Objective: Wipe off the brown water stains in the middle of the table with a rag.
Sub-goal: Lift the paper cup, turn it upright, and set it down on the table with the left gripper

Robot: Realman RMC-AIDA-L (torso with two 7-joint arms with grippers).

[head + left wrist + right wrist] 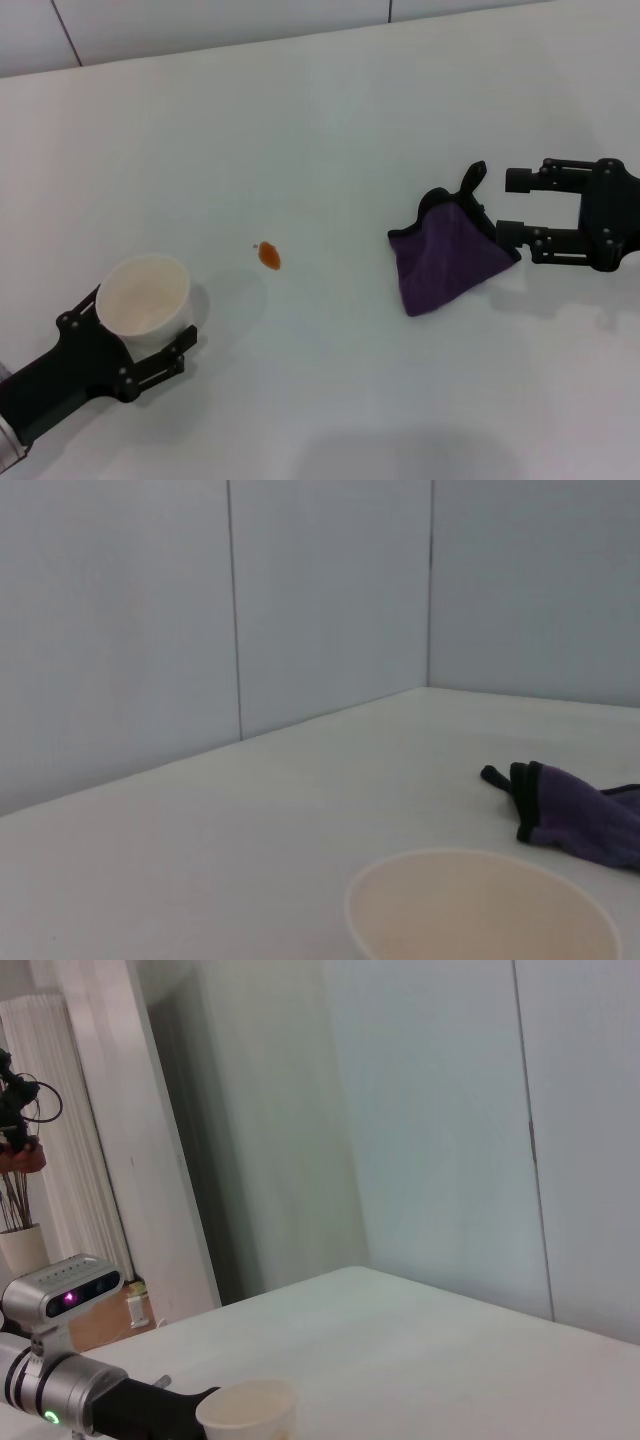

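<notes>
White and smooth, the table (pixel 340 120) runs back to pale grey panelled walls (pixel 120 630). Near its middle sits the stain (pixel 269 255), orange-brown. To the right lies the rag (pixel 445 258), crumpled, its far corner near the spread jaws of the right gripper (pixel 512 206). At the left, the left gripper (pixel 135 345) opens around a cup (pixel 145 297).

We see the table (pixel 400 1330) w/ a paper cup (pixel 250 1410) within the open left gripper (pixel 205 1410); wall panels (pixel 450 1130) behind, plant (pixel 20 1190) far off.
</notes>
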